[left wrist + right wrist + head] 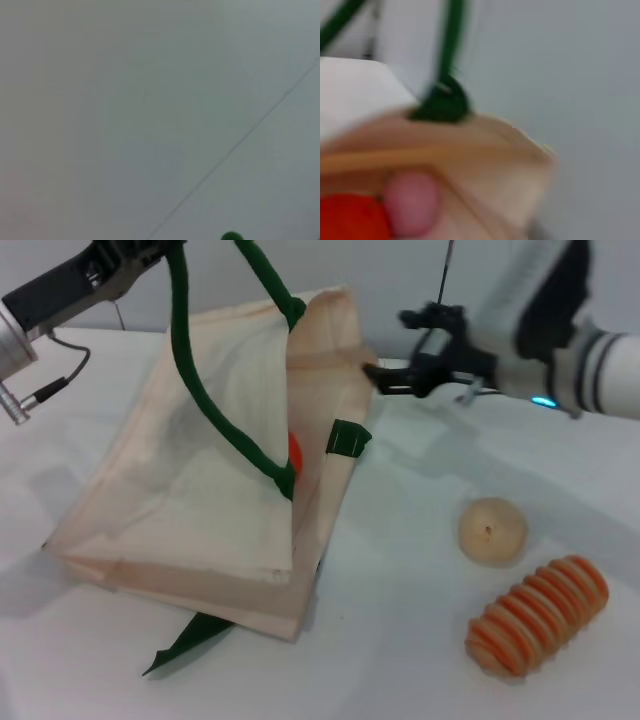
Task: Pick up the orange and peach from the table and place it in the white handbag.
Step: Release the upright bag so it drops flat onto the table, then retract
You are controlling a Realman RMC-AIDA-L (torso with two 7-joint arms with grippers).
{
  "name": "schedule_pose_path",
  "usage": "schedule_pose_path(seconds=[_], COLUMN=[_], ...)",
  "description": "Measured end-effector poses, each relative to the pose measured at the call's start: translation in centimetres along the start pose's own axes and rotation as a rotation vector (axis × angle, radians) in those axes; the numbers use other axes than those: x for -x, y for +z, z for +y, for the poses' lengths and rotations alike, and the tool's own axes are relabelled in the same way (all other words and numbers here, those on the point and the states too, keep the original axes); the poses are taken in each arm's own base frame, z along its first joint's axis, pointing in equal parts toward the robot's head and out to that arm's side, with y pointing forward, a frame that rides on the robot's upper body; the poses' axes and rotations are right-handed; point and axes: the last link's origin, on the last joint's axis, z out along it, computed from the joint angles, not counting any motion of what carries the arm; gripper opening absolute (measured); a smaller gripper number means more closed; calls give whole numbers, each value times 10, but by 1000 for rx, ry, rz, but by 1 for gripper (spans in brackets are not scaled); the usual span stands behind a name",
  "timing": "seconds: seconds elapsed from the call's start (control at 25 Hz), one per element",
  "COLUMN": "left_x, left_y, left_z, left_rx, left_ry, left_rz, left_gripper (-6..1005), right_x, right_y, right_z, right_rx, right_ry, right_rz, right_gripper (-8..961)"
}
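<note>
The white handbag (200, 490) stands tilted on the table, its mouth pulled open by a dark green handle (215, 420) that runs taut up to my left gripper (150, 250) at the top edge. The orange (294, 452) shows as a red sliver inside the bag. In the right wrist view the orange (350, 217) and the pink peach (412, 202) lie side by side within the bag's cloth wall (485, 150). My right gripper (385, 377) hovers open and empty just beside the bag's far right corner.
A pale tan round fruit (492, 531) and a ridged orange-and-tan oblong piece (538, 615) lie on the white table (420, 660) right of the bag. The other green handle (190, 638) trails out from under the bag's near edge.
</note>
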Motion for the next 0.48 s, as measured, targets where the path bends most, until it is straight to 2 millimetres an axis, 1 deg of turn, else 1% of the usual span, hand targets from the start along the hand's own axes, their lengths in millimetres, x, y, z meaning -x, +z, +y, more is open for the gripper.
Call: schedule_pose_path(seconds=[0.12, 0.2, 0.32, 0.48], left_x=[1, 2, 3, 5], left_y=[-4, -6, -9, -10], left_z=[-4, -6, -8, -10], left_rx=[-26, -35, -45, -56], left_ry=[19, 33, 63, 73], left_rz=[19, 29, 40, 48], left_gripper=[124, 126, 233, 384], right_x=[-19, -29, -39, -43], right_y=[-22, -37, -56, -64], right_z=[-17, -26, -37, -39], right_rx=[-48, -69, -105, -128], right_ry=[75, 119, 177, 207], right_rz=[-12, -29, -56, -84], right_gripper=[882, 882, 881, 880])
